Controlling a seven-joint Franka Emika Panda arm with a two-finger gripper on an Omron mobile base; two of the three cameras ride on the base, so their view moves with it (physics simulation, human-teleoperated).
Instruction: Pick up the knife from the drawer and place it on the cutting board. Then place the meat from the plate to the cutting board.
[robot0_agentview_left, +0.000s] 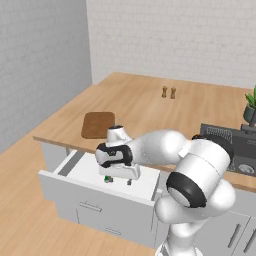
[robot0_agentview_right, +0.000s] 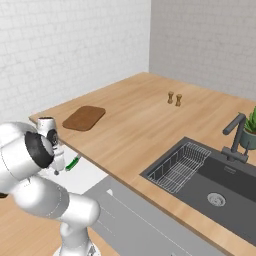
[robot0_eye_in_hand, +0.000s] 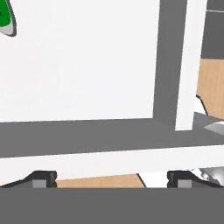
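Nearest in the left base view, the drawer (robot0_agentview_left: 75, 187) stands pulled out, the pincer (robot0_agentview_left: 118, 180) hanging inside it over the knife (robot0_agentview_left: 107, 178), gripping nothing. Beyond, on the bench (robot0_agentview_left: 145, 107), the cutting board (robot0_agentview_left: 98, 124) lies bare.

From the right base view, the knife's green handle sits beside the hand.

Through the hand view, spread fingertips (robot0_eye_in_hand: 43, 178) flank the drawer's front rim, the knife at the far left corner. Everything remains: grasping, carrying, then the meat.

One knife (robot0_agentview_right: 73, 163), two shakers (robot0_agentview_left: 168, 92).
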